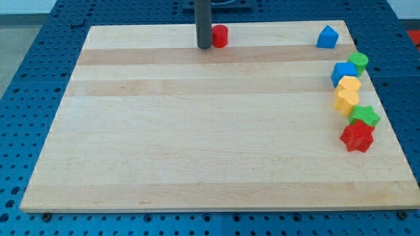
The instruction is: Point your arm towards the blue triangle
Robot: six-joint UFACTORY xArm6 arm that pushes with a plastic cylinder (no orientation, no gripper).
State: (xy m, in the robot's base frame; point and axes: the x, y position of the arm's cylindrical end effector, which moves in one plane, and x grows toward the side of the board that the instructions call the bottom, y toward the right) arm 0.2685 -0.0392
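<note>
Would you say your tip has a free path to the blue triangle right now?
Probably yes. My tip sits at the view's top beside the red cylinder, which lies toward the blue triangle; skirting below it leaves bare board.

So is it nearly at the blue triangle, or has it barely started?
Barely started, by the look of it. My tip sits at the view's top, right beside the red cylinder. The blue triangle stands far off toward the view's right, untouched. Left to do: travel rightward along the top edge of the board toward it.

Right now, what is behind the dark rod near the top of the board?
A red block sits just behind the rod, to the right of my tip. The rod stands at its left edge, but its shape is clear: a cylinder.
</note>
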